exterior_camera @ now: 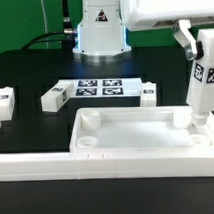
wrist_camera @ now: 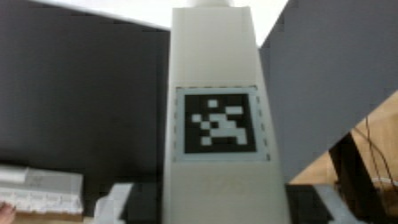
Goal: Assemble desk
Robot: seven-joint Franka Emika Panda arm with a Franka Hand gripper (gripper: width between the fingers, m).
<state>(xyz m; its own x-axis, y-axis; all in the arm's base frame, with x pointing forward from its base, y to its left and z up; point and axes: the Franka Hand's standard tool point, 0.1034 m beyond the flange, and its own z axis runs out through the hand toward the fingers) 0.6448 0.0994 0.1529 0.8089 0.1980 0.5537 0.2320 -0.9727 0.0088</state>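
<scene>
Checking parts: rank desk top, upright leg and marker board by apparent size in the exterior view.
1. desk top
2. upright leg, unsure: it stands nearer the camera
3. marker board, nearly alike

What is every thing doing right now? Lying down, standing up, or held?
gripper: shut on held leg
held leg: upright, lower end at desk top's corner
desk top: lying flat, rim up
leg nearest held leg: lying loose
leg at exterior view's left edge: lying loose
leg between those two: lying loose
</scene>
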